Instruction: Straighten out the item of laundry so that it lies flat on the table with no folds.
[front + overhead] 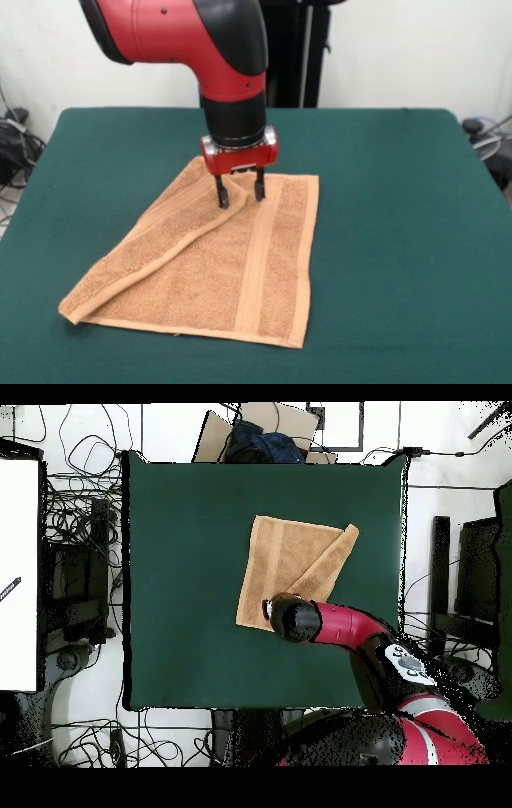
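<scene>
Front view, open pincer point(238, 192) on folded towel point(240, 272), green table point(400, 200)

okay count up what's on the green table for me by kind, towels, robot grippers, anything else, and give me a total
Towels: 1, the peach-orange towel, with one side folded over.
Grippers: 1, the gripper, open, fingers down at the towel's far edge.
Anything else on the table: 0.
Total: 2.

1. Lots of black wires point(85, 519) are lying on the floor.
2. A brown cardboard box point(262, 422) is sitting past the far edge.
3. A white board point(18, 574) is lying flat at one side.
</scene>
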Controlling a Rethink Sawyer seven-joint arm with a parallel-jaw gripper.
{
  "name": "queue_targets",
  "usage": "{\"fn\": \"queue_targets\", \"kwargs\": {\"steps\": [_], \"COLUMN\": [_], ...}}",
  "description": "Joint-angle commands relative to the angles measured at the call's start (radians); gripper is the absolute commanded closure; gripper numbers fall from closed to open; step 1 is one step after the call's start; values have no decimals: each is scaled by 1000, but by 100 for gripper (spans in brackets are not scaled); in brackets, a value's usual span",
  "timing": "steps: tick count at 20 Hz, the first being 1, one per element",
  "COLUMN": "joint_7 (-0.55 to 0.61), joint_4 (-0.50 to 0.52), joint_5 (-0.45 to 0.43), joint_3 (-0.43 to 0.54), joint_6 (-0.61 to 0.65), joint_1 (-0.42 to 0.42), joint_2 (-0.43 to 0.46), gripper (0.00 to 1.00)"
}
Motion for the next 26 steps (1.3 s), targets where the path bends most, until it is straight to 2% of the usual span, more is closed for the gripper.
{"fn": "queue_targets", "kwargs": {"steps": [1, 7, 15, 16, 26], "joint_7": [104, 77, 55, 56, 66], "joint_4": [-40, -66, -71, -74, -78], "joint_5": [-62, -57, -82, -85, -89], "joint_3": [-29, -8, 12, 8, 0], "joint_6": [-55, -18, -46, -46, -44], "joint_1": [14, -3, -30, -27, -17], "joint_2": [50, 91, 121, 121, 119], "gripper": [0, 0, 0, 100, 100]}}
